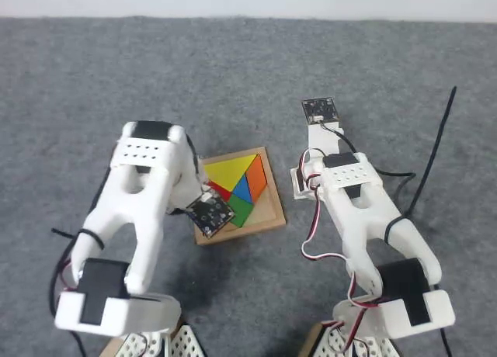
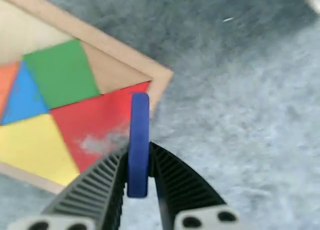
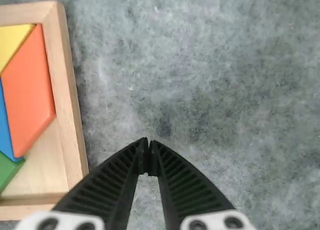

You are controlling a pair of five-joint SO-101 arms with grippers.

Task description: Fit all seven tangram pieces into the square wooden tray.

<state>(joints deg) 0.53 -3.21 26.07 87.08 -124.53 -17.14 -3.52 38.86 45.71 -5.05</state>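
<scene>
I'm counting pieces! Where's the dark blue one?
Left wrist view: dark blue piece is pinched in the left end effector, over the red piece near the tray corner.

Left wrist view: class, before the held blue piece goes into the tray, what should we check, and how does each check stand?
1. Held piece clamped in left gripper: ok.
2. Bare gap left in tray, beside green piece: ok.
3. Held piece lying flat for insertion: not ok, it stands on edge.
4. Gap's shape matching held piece: cannot tell.
5. Right gripper clear of tray: ok, shut over carpet.
</scene>
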